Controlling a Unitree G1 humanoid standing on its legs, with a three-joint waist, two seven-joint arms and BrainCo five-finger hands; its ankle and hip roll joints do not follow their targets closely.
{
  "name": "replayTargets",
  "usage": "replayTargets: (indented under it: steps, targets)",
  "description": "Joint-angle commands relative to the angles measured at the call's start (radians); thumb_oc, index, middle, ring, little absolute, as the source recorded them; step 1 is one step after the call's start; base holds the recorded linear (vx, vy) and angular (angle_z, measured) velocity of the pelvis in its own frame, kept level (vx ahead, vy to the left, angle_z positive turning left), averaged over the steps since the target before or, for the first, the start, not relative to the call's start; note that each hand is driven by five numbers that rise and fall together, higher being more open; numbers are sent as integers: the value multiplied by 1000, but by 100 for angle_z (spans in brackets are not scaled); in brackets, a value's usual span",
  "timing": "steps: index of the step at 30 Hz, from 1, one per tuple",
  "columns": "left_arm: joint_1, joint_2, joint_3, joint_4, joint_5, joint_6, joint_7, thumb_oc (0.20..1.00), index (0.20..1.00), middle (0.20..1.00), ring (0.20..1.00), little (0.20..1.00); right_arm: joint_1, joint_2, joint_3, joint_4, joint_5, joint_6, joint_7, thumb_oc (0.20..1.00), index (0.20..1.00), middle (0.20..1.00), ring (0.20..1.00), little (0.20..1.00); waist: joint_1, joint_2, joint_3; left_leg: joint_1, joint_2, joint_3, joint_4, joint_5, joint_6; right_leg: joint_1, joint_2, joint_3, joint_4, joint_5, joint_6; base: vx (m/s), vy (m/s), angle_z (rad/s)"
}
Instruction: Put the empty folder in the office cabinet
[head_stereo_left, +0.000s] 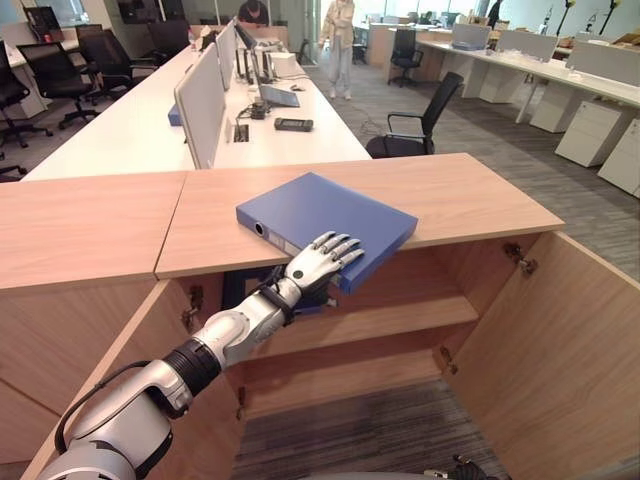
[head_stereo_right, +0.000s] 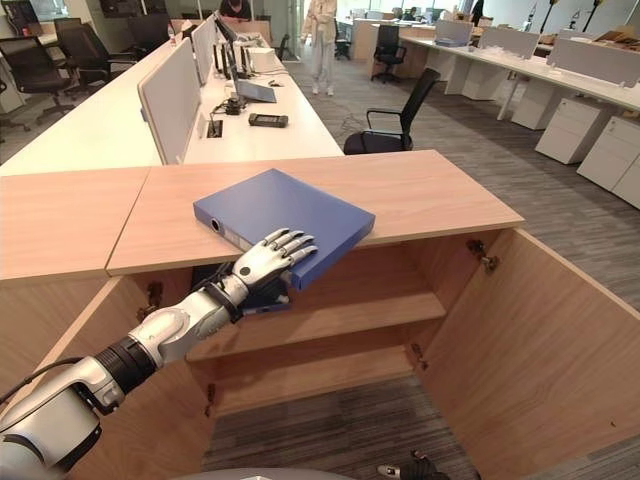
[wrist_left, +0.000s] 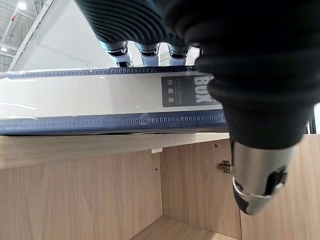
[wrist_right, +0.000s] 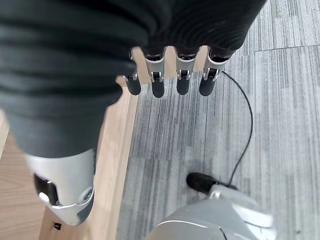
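A blue folder (head_stereo_left: 325, 215) lies flat on the wooden cabinet top (head_stereo_left: 450, 195), its near corner jutting out past the front edge. My left hand (head_stereo_left: 318, 262) rests on that corner, fingers (wrist_left: 142, 52) laid straight over the top of the folder (wrist_left: 100, 100) and the thumb (wrist_left: 255, 185) pointing down below it, apart from it. Beneath the top the office cabinet stands with both doors swung out, showing a shelf (head_stereo_left: 410, 312). My right hand (wrist_right: 183, 82) hangs over the grey carpet with its fingers straight and nothing in it.
The right door (head_stereo_left: 560, 340) swings far out toward me and the left door (head_stereo_left: 150, 330) stands beside my left arm. Behind the cabinet run white desks with dividers (head_stereo_left: 200, 105), a black chair (head_stereo_left: 425, 120) and a standing person (head_stereo_left: 340, 45).
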Motion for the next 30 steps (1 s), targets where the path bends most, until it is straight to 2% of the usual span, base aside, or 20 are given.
replayTargets:
  steps: [1,8,9,10,11,12,16,18,23,30]
  targets:
    - [-110,-6,67,75,10,26,39,1000,1000,1000,1000,1000,-33,-36,17,29,-20,-3,-12,1000,1000,1000,1000,1000,-12,-26,37,54,-37,-35,11,-98,32,108,44,-36,7,-117,32,0,0,0]
    - [-124,-6,84,163,28,73,70,1000,1000,1000,1000,1000,-30,-36,23,21,-24,-5,-11,1000,1000,1000,1000,1000,-16,-25,38,63,-36,-33,11,-109,31,115,48,-32,7,-125,34,12,0,-1]
    - [-131,-16,71,218,35,85,69,812,812,812,812,812,-32,-38,29,13,-26,-6,-10,1000,1000,1000,1000,1000,-19,-25,40,65,-34,-32,11,-110,30,116,49,-28,7,-125,34,39,-1,-7]
    - [-133,-18,70,223,35,85,71,727,727,727,727,727,-32,-39,29,13,-25,-6,-10,1000,1000,1000,1000,1000,-19,-25,40,65,-34,-31,11,-110,30,116,49,-28,7,-125,34,8,-11,-10]
    - [-134,-24,60,275,38,95,65,576,576,576,576,576,-32,-40,35,7,-24,-7,-9,1000,1000,1000,1000,1000,-23,-25,41,66,-33,-28,11,-111,30,115,49,-26,7,-125,34,16,-10,-10]
    - [-128,-35,55,336,33,103,64,200,200,200,200,200,-29,-42,41,-2,-23,-8,-7,1000,1000,1000,1000,1000,-26,-25,42,68,-32,-22,11,-112,30,115,50,-23,7,-125,34,21,-10,-9]
    - [-115,-45,56,407,26,110,61,200,200,200,200,200,-19,-46,41,-11,-24,-9,-8,1000,1000,1000,1000,1000,-31,-25,44,73,-32,-17,11,-113,29,117,50,-19,7,-126,34,18,-2,-8]
    - [-113,-69,36,568,30,128,62,200,200,200,200,200,-8,-52,41,-19,-20,-14,-8,1000,1000,1000,1000,1000,-40,-24,48,76,-31,-9,11,-115,27,115,51,-13,7,-126,36,18,-5,-1]
    - [-115,-59,39,728,23,153,64,200,200,200,200,200,-4,-58,44,-31,-2,-27,-9,1000,1000,1000,1000,1000,-52,-24,61,73,-27,8,11,-112,22,105,53,-2,7,-119,39,7,-10,-8]
    - [-101,-56,112,767,-37,177,100,200,200,200,200,200,9,-48,46,-33,14,-32,-11,1000,1000,1000,1000,1000,-48,-28,69,74,-25,15,11,-109,17,108,54,-1,7,-120,38,1,-23,-16]
